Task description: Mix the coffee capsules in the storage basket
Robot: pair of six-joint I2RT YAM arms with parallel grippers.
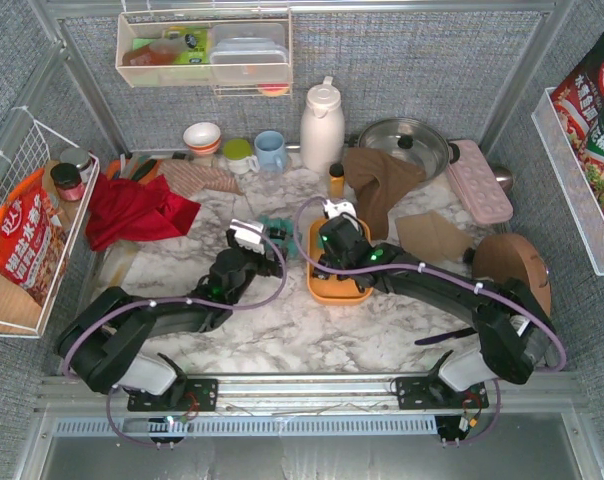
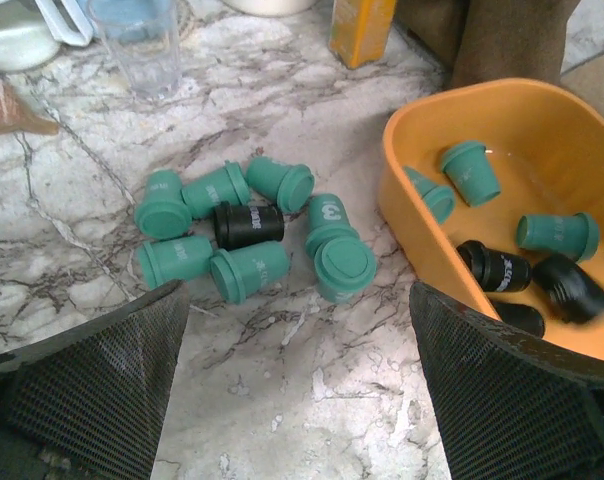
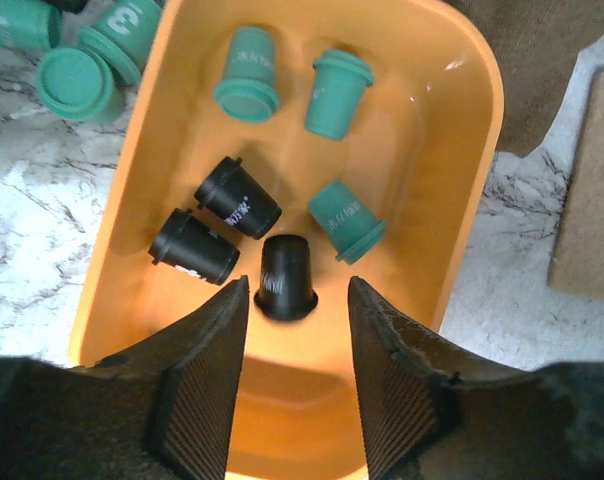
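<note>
Six coffee capsules (image 3: 337, 90) in storage basket (image 3: 462, 150), hidden overhead by right gripper (image 3: 298, 292).

One teal capsule (image 2: 327, 215) bears a white "3" — other print illegible.

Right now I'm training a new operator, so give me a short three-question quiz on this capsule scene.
1. How many black capsules lie in the orange storage basket? A) one B) three C) five
2. True or false: every coffee capsule is inside the basket.
3. On the marble table, the lone black capsule lies among capsules of which colour?

Key: 1 B. 2 False: a pile lies on the table beside the basket. 3 Teal-green capsules.
</note>
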